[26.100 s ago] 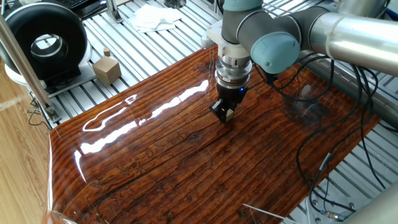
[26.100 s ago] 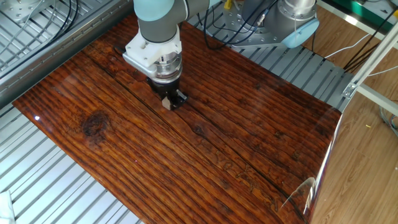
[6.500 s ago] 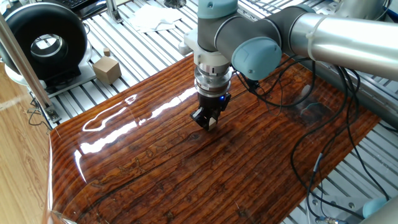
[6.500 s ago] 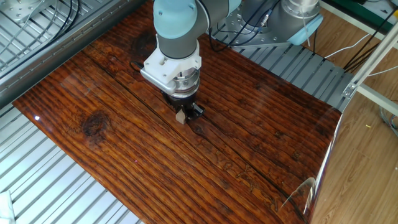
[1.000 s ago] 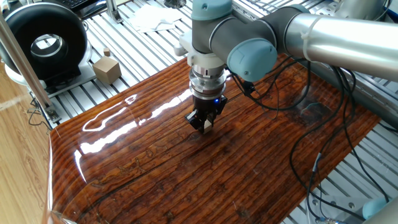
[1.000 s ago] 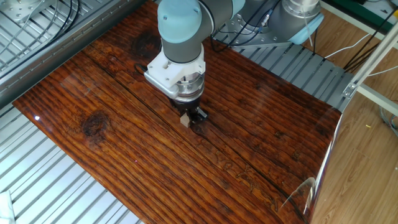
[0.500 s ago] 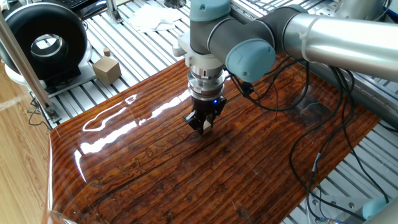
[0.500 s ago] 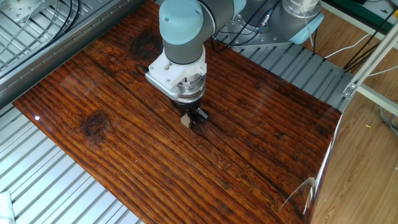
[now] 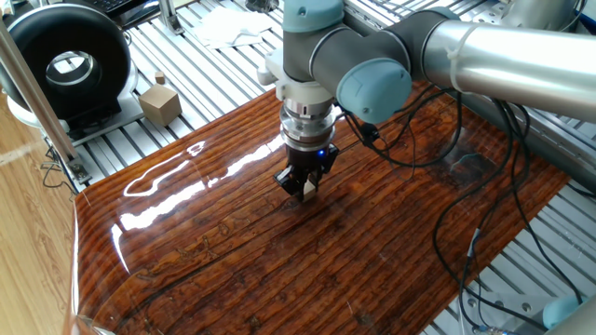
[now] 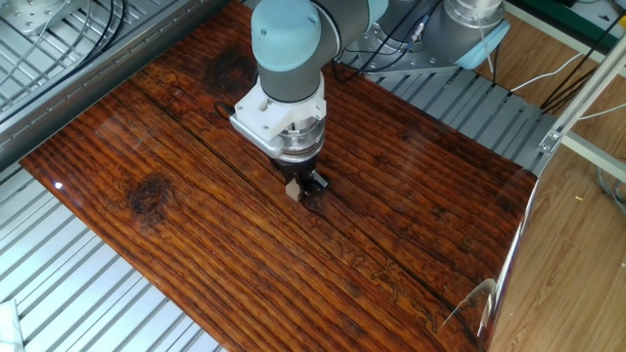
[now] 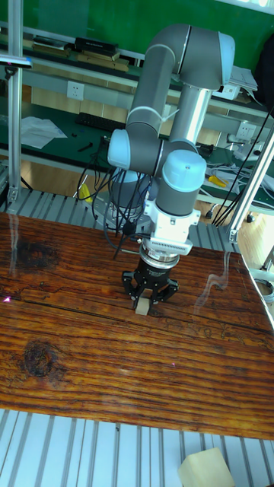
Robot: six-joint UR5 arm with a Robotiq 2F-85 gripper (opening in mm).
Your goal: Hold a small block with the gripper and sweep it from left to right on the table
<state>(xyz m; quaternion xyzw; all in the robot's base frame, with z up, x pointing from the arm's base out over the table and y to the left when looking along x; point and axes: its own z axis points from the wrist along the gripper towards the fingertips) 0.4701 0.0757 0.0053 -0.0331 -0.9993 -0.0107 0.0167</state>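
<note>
In the tall fixed view a larger tan cube (image 11: 204, 466) sits nearest the camera on the slatted aluminium frame (image 11: 84, 449), off the near edge of the table (image 11: 91, 365). Past that edge the table's striped, glossy brown surface carries a dark knot (image 11: 38, 359) on the near left, well apart from the gripper (image 11: 144, 303). The gripper points straight down near the table's middle, its black fingers closed on the small block (image 11: 141, 307), which shows as a pale tan cube between the fingertips, its underside at the table surface. One fixed view gives the same grip: the gripper (image 9: 303, 185) clamps the small block (image 9: 306, 189) just above its dark reflection on the table (image 9: 233, 270), with bright glare streaks to the block's left. In the other fixed view the small block (image 10: 292, 190) peeks from under the gripper (image 10: 301, 185) on a long dark grain line of the table (image 10: 391, 225). Behind the gripper the silver-grey arm (image 11: 179, 114) rises with light blue joint caps, black cables (image 11: 114, 199) hanging beside it. Farther back in one fixed view, beyond the table's far edge, a tan cube (image 9: 159, 102), a separate small block and a black round device (image 9: 65, 60) rest on the frame.
</note>
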